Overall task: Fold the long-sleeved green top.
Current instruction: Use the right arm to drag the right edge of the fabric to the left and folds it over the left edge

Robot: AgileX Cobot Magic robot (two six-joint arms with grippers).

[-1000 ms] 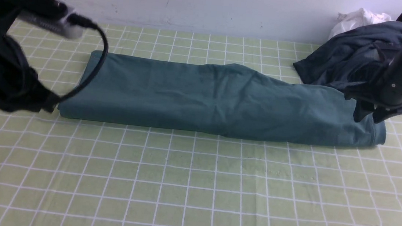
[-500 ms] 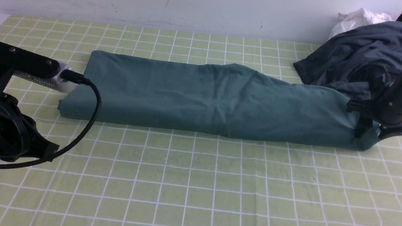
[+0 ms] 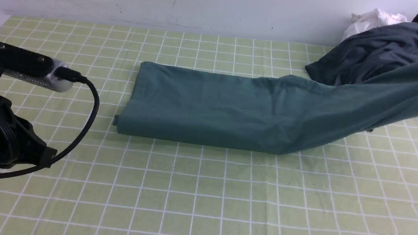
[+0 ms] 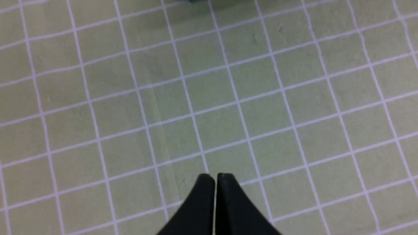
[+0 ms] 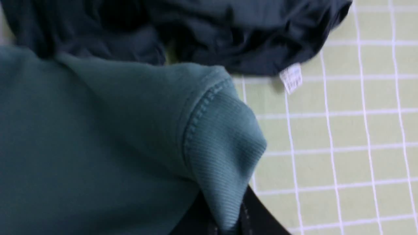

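The green long-sleeved top (image 3: pixel 209 110) stretches across the far part of the gridded table (image 3: pixel 194 193), its left and middle portions flat on the surface and its right portion raised off it toward the far right. There the right gripper (image 5: pixel 227 212) pinches the top's end, with the cloth caught between its fingertips and a seam running down into the grip. The left gripper (image 4: pixel 216 178) has its fingers pressed together, with nothing between them; it is over bare table on the left, on the near side of the top and apart from it. Behind the raised part, a dark garment (image 3: pixel 368 52) lies heaped at the far right, beside white material (image 3: pixel 373 21).
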